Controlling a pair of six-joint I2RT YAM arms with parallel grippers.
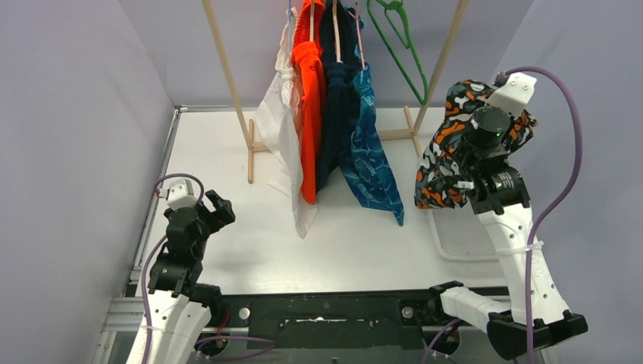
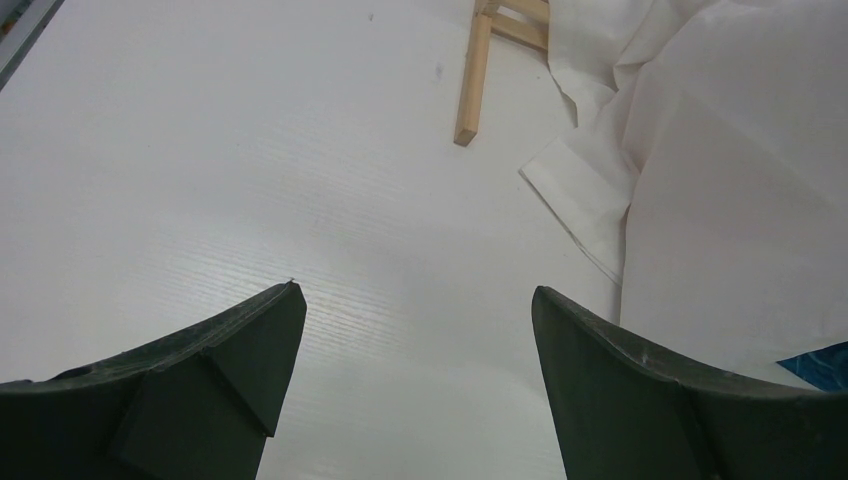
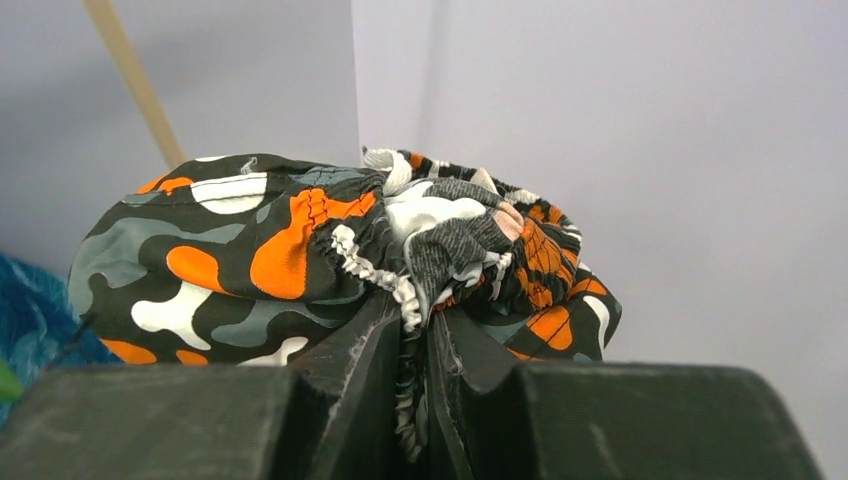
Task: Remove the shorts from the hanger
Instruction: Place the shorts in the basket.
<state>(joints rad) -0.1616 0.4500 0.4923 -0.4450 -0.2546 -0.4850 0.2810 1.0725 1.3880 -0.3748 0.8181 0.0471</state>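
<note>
The camouflage shorts (image 1: 438,163) are off the hanger, bunched in the air over the right of the table. My right gripper (image 3: 420,322) is shut on their gathered waistband (image 3: 400,235), and in the top view the fabric hides its fingers. Still hanging on the rack are the white shorts (image 1: 282,129), orange shorts (image 1: 309,114), navy shorts (image 1: 337,114) and blue leaf-patterned shorts (image 1: 371,163). An empty green hanger (image 1: 402,45) dangles at the rack's right end. My left gripper (image 1: 217,209) is open and empty, low over the table left of the white shorts (image 2: 720,200).
The wooden rack (image 1: 227,83) stands at the back, and its foot (image 2: 472,80) lies ahead of my left gripper. A white mesh tray (image 1: 464,244) lies on the table under my right arm. Grey walls close in on both sides.
</note>
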